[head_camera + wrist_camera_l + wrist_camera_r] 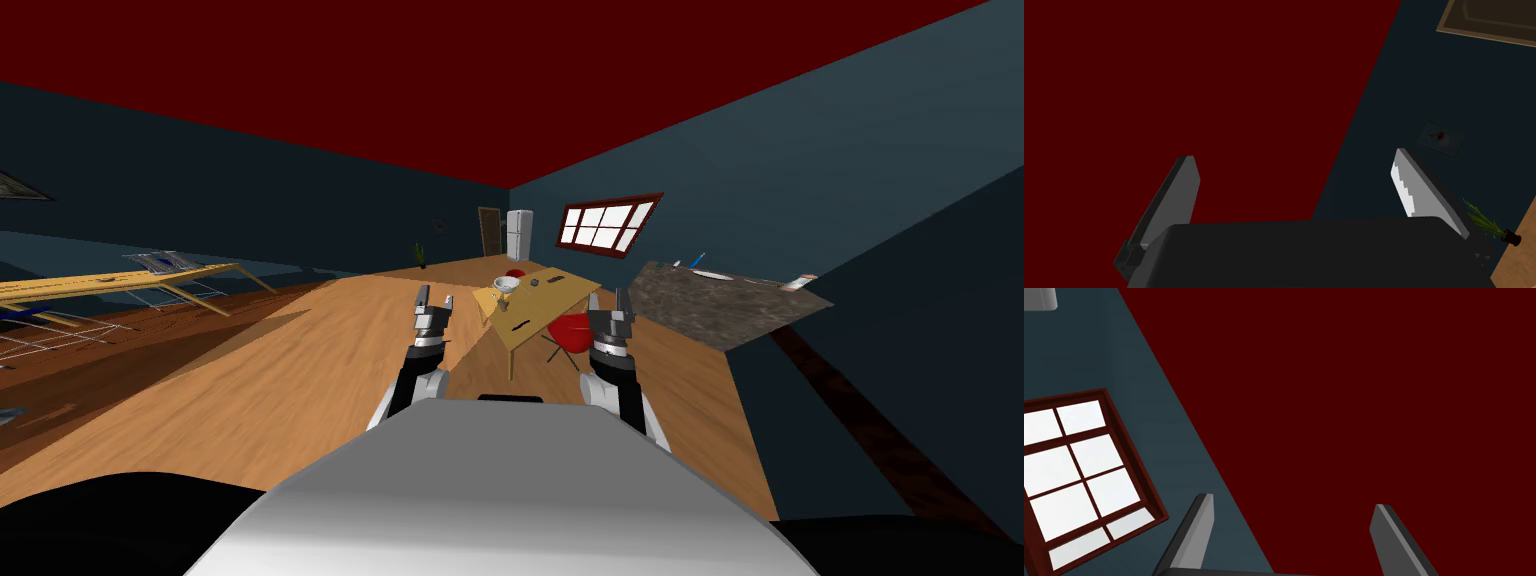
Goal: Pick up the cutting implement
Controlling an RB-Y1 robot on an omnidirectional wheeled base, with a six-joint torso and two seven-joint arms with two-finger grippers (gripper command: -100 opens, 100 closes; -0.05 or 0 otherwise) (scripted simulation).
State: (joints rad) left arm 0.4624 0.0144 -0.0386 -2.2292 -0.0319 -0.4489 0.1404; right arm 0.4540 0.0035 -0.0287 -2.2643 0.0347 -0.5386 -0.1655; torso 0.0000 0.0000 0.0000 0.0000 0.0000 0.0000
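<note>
Wood-floored room; wooden worktop (560, 295) well ahead of both arms. State: left pincer (434, 297) and right pincer (608, 300) raised, fingers spread, empty. On worktop: slim dark item (520, 325), possibly the knife. Approach and grasp not yet done.

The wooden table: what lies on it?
A white bowl, a thin dark thing near the front edge, other small dark things. The bowl's wall hides its inside.

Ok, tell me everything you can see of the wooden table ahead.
The table is light wood, with a flat top on thin legs, and stands on the wood floor ahead. A white bowl and a few small dark items, too small to identify, lie on it. A red chair stands beside it.
</note>
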